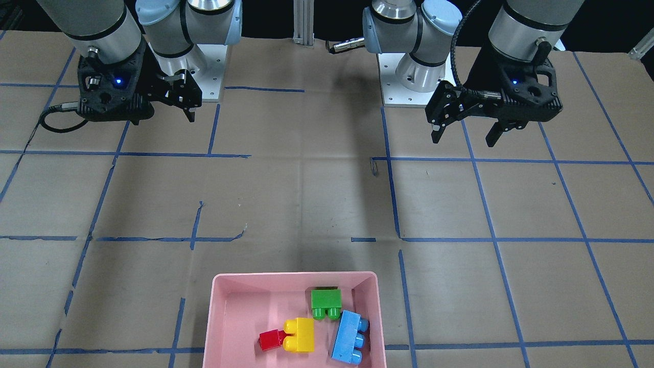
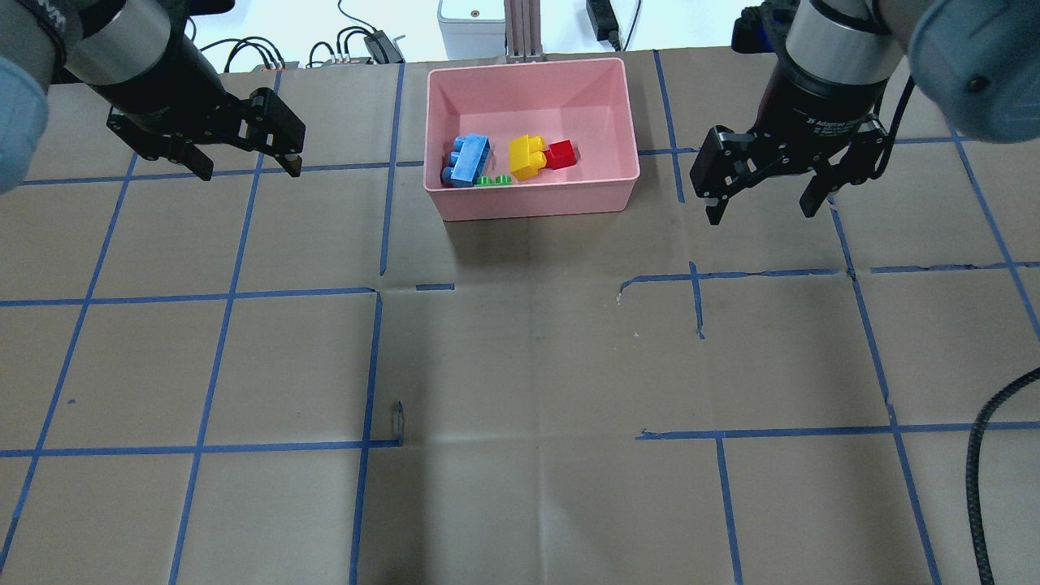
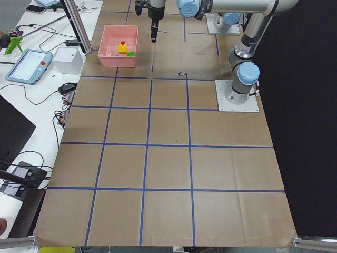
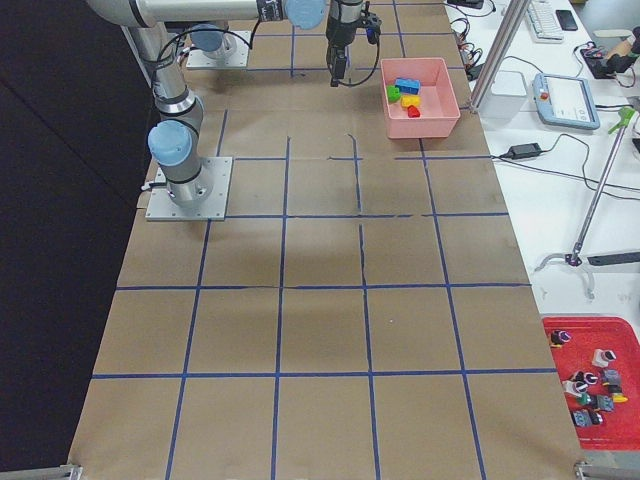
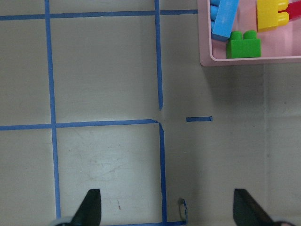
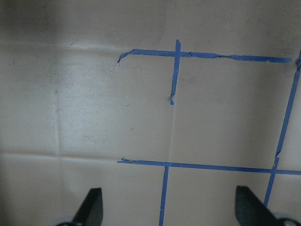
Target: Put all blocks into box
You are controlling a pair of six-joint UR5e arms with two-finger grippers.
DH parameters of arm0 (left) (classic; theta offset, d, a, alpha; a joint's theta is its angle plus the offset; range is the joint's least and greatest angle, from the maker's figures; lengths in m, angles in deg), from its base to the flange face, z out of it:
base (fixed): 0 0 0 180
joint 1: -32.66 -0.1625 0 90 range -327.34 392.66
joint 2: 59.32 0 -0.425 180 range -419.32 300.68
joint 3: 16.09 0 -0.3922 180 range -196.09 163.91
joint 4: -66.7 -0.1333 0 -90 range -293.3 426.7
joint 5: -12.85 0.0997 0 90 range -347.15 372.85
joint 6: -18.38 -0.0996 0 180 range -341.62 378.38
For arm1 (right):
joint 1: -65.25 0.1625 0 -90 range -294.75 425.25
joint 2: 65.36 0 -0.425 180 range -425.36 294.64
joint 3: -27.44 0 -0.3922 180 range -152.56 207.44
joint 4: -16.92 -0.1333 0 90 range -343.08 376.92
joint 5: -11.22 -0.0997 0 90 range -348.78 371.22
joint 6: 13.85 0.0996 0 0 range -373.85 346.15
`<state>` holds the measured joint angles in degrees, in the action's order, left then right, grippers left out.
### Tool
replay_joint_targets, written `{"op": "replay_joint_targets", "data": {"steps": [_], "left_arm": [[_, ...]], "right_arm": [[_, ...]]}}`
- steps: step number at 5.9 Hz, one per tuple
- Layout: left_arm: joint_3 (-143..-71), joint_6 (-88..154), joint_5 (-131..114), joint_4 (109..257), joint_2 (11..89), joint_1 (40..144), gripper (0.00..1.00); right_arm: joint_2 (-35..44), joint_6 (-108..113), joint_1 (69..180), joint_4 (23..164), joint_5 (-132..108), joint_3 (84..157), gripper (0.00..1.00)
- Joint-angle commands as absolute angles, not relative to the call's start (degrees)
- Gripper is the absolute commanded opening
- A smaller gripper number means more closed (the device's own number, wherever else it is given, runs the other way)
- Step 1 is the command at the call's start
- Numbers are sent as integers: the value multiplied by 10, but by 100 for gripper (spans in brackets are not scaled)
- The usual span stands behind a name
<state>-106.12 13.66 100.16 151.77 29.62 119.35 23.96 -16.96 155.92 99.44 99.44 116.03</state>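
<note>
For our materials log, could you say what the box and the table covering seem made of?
Box: probably moulded plastic, smooth, slightly glossy pink, with rounded rim. Table covering: looks like matte brown paper or card, judging by fold creases, marked with blue tape.

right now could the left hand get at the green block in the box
Probably yes. The left hand is open, empty and beside the box, nothing between them. The green block sits close against the robot-side wall, which may crowd one finger.
</note>
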Motion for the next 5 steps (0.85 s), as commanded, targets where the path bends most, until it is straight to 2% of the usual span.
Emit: {"op": "replay_joint_targets", "data": {"steps": [1,5], "left_arm": [[-1061,158,1006,1518,302,1221,99],[-1066,152,1035,1516,301,1221,99]], "right_arm": [[241,-169,1557,995,1009,1160,100],[245,-170,1556,999,1010,1159,100]]}}
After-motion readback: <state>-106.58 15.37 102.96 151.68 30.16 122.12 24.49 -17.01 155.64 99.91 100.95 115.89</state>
